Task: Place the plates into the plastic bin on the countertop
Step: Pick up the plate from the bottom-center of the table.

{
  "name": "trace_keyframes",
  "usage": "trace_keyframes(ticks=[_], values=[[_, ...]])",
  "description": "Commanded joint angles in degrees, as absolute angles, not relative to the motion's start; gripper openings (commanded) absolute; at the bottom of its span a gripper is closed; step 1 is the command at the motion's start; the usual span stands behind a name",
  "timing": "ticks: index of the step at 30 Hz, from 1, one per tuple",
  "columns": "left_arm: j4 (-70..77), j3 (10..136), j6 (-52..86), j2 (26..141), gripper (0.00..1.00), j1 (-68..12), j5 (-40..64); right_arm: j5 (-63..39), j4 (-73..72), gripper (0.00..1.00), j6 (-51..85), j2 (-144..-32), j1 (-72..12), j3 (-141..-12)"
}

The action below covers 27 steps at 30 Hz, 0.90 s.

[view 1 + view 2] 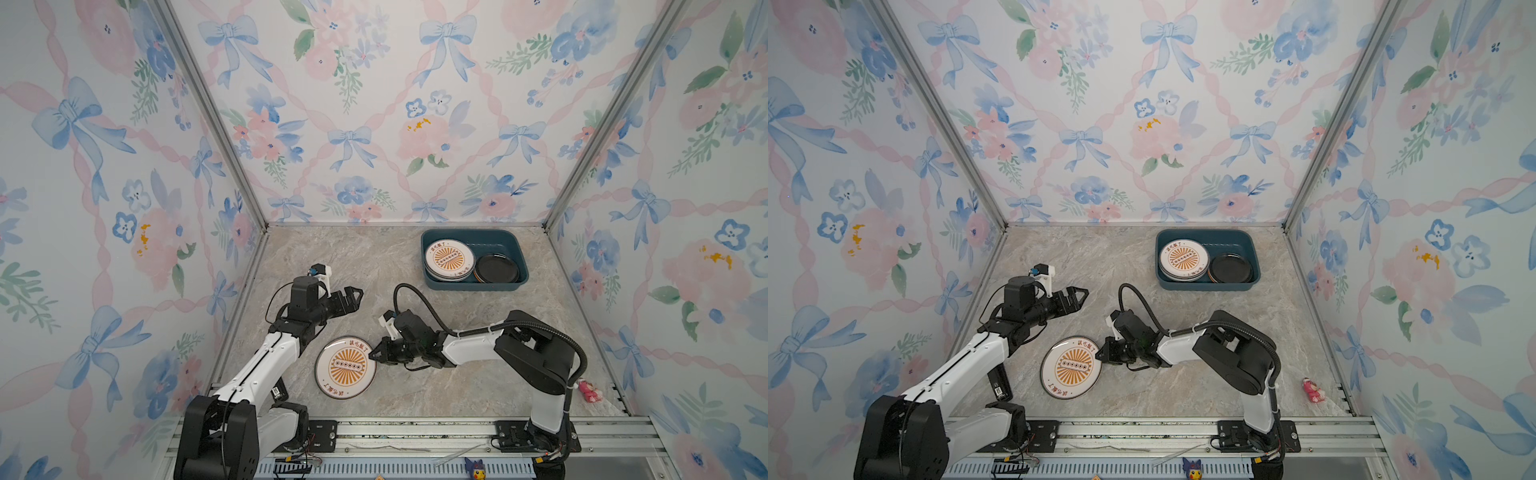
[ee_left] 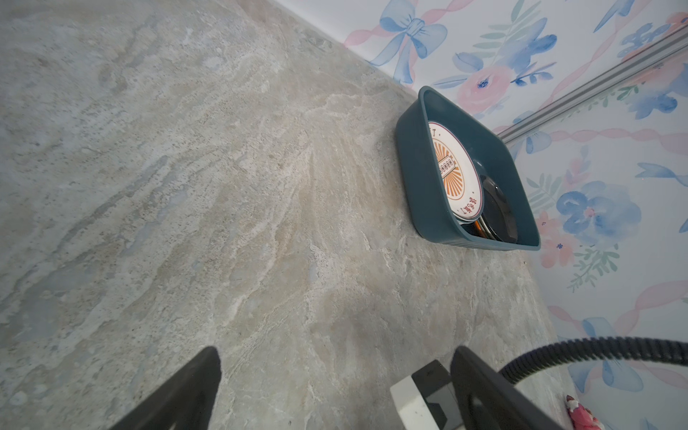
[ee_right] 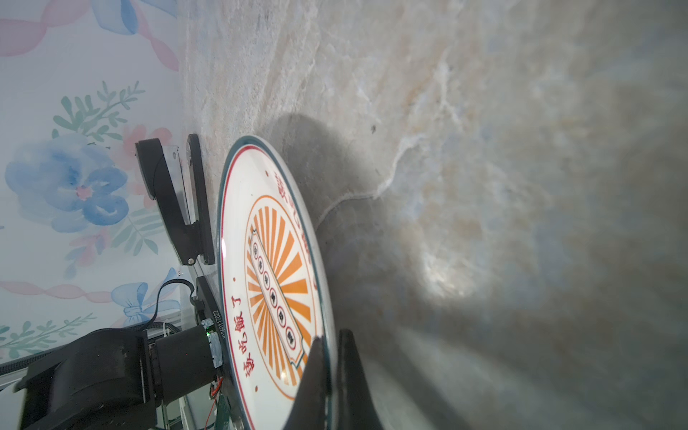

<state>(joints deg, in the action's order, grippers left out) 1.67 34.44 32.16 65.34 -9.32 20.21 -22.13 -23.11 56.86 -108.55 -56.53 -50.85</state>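
My right fingers (image 1: 372, 354) are pinched shut on the rim of the sunburst plate (image 1: 345, 368). The wrist view shows one finger over the glossy face and one under the lip, though I can't tell whether that edge is off the table (image 1: 415, 291).

The plate is round, shallow and glazed white, with orange rays, a thin red line and a dark green edge. Red characters around it read 该吃饭了; those in the centre band are too small to make out.

My left fingers (image 1: 353, 297) are spread wide and hold nothing. They hang over bare table, a beige-grey marble pattern with pale veins.

At the far right stands the plastic bin (image 1: 473, 286) — dark teal, with rounded corners and low walls. Inside, a second sunburst plate (image 1: 449, 258) tops one stack and a black plate (image 1: 496, 268) tops another beside it. The plates beneath show only as thin edges.
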Motion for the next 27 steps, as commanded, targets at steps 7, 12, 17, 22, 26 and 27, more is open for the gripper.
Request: trace_keyframes(ticks=[7, 12, 17, 22, 26, 27], values=[[4.9, 33.0, 33.2, 66.2, 0.98, -9.1, 22.5, -20.2, -8.6, 0.0, 48.6, -95.3, -47.4, -48.4], [9.2, 31.3, 34.7, 66.8, 0.98, -9.1, 26.1, -20.4, -1.7, 0.0, 44.8, -86.4, -41.2, -48.0], [15.0, 28.9, 36.9, 68.1, 0.97, -9.6, 30.9, -23.0, 2.0, 0.0, 43.2, -78.8, -35.1, -47.7], [18.9, 28.0, 38.3, 68.4, 0.97, -10.3, 33.9, -26.7, 4.3, 0.0, 42.4, -73.4, -30.0, -48.0], [22.6, 27.9, 40.3, 69.2, 0.95, -10.8, 36.8, -29.5, 4.6, 0.0, 42.6, -70.8, -28.2, -48.3], [23.8, 27.8, 41.0, 69.5, 0.95, -11.0, 37.5, -30.1, 4.7, 0.0, 42.5, -70.4, -28.0, -48.3]])
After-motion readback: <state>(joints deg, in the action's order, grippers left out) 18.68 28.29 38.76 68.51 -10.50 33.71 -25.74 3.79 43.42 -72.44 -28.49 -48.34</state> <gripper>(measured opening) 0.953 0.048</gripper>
